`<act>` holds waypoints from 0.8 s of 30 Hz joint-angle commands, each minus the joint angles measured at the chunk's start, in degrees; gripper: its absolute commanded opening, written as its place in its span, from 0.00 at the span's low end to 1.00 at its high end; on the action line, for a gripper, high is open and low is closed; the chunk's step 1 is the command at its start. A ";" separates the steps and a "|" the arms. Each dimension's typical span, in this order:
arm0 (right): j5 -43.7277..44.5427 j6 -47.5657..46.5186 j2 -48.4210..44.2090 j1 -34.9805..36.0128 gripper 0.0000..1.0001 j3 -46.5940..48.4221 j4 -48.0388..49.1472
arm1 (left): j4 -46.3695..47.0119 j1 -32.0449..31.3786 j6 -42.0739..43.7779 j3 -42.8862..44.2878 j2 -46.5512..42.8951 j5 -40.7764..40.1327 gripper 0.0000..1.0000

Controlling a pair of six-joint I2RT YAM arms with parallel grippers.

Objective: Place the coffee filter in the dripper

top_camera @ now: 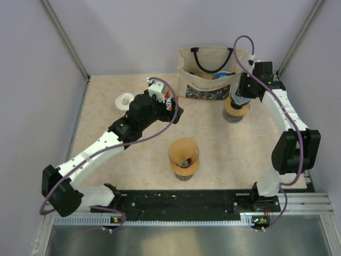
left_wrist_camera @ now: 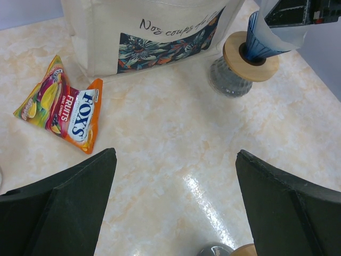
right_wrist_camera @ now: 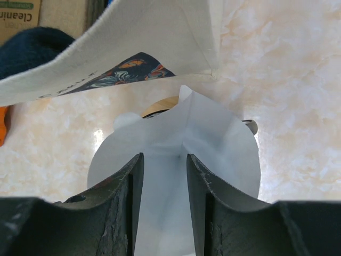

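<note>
**Item:** coffee filter [right_wrist_camera: 213, 160], a thin white paper cone. Judged v. light, soft and easily creased; it tears if tugged. It has no weight to seat itself, so it may spring or tip on release.

**Best hold:** light pinch at the upper rim or fold, away from the point.

**Hands:** right hand [right_wrist_camera: 160, 176] part open at the filter's centre fold, paper betw. both fingers. Left hand [left_wrist_camera: 176, 154] released, jaws wide, nothing in it, hovering over the tabletop [left_wrist_camera: 176, 122].

**Location:** filter over the far-right dripper [left_wrist_camera: 250, 58]. Its point appears to sit inside the wooden collar, upper part by the parted fingers.

**Views:**
- Right wrist shows the parted fingers, but the paper hides nearly all the dripper.
- Left wrist shows, side-on, the tip entering the collar and the glass base, plus the tote bag [left_wrist_camera: 106, 32] and sweets packet [left_wrist_camera: 64, 109].
- The top view shows a 2nd dripper [top_camera: 184, 159] mid-tabletop.
</note>
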 commanded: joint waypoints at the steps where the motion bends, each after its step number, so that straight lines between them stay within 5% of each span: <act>1: 2.00 0.52 -3.98 0.53 0.38 1.98 0.59 | 1.65 0.20 0.11 2.34 -0.45 -0.27 0.99; 21: 3.40 -0.53 -8.90 0.53 0.39 2.95 0.76 | 1.47 0.29 0.11 2.25 -0.97 0.52 0.99; 24: 5.08 -0.53 -11.01 0.53 0.46 1.90 1.98 | 1.38 0.29 0.02 2.17 -1.15 0.35 0.99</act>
